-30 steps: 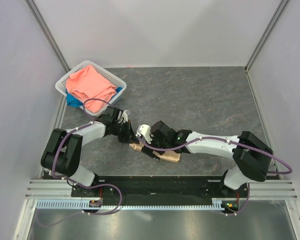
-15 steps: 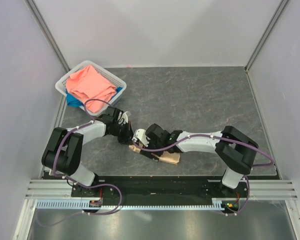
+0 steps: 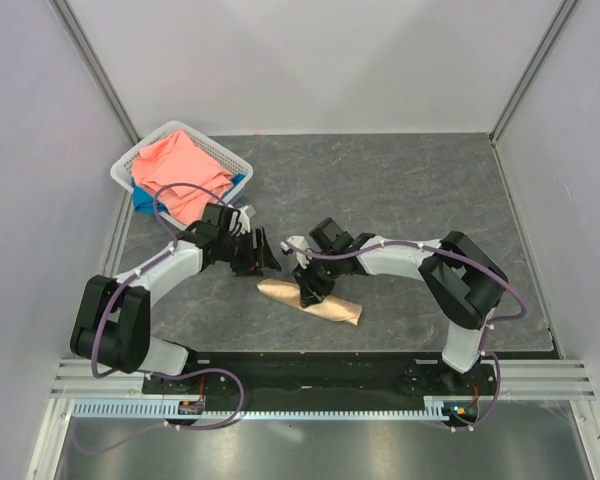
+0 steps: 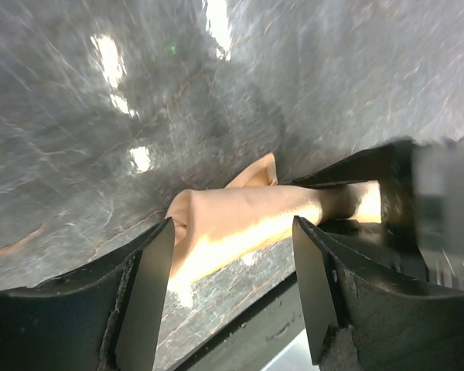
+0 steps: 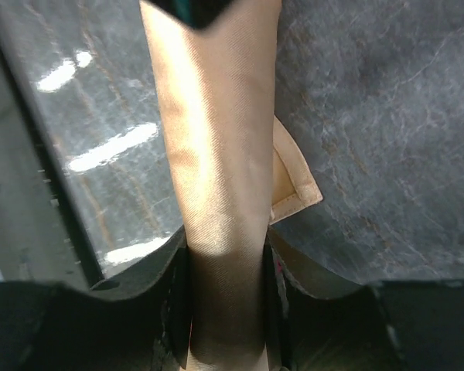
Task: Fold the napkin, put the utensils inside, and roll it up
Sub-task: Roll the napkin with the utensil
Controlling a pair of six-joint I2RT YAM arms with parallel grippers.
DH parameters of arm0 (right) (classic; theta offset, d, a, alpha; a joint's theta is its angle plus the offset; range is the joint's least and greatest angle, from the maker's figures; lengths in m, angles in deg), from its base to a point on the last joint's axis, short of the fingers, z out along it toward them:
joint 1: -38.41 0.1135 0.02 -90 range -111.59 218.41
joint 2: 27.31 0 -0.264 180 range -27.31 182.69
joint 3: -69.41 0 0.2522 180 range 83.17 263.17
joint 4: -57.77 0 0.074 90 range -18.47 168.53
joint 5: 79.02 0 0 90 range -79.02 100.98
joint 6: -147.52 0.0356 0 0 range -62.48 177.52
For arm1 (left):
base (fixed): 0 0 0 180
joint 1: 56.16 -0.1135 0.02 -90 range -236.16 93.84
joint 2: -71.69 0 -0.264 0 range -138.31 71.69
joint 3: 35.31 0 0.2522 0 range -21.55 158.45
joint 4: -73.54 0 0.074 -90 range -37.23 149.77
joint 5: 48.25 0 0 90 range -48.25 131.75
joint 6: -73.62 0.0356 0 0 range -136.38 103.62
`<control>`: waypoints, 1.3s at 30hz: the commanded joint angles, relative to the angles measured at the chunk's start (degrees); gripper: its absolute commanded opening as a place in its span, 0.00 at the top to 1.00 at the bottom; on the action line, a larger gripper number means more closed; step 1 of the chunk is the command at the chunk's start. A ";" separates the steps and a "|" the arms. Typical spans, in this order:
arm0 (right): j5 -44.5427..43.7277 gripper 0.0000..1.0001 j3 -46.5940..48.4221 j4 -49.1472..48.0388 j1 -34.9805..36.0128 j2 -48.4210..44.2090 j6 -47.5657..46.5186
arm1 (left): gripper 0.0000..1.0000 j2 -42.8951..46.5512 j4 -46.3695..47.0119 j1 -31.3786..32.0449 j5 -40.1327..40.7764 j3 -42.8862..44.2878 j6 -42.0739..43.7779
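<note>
The napkin (image 3: 338, 309) lies rolled into a slim, shiny peach-gold tube.

Peach-gold napkin (image 3: 337, 307), grey-veined table (image 3: 410, 190).

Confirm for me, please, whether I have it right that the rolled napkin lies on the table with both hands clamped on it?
Not quite: only the right hand is clamped on the napkin. The left wrist view shows the left hand open, its fingers clear of the roll. The rolled napkin does lie on the table.
</note>
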 commanded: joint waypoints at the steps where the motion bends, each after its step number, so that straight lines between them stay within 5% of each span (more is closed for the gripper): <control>1: 12.91 0.57 1.09 4.72 -2.79 4.26 2.88 | 0.31 4.65 2.14 -0.22 4.55 -0.63 0.57; 9: 25.65 0.58 4.70 4.81 -7.01 11.57 4.46 | 0.38 5.27 9.44 -0.22 -0.71 -6.60 -1.62; 22: 28.39 0.59 7.42 4.73 -9.65 17.11 5.78 | 0.55 1.41 16.38 1.53 -3.35 -11.44 -4.43; 30: 26.72 0.56 8.74 4.81 -9.92 15.88 7.98 | 0.94 -1.93 16.83 2.06 -3.53 -12.24 -5.40; 33: 24.97 0.48 8.74 5.07 -10.09 13.69 8.85 | 0.98 -3.25 16.47 2.15 -3.97 -11.71 -5.40; 39: 14.70 0.09 8.74 6.92 -9.92 3.34 7.63 | 0.98 -6.15 11.21 2.15 -4.06 -7.50 -2.94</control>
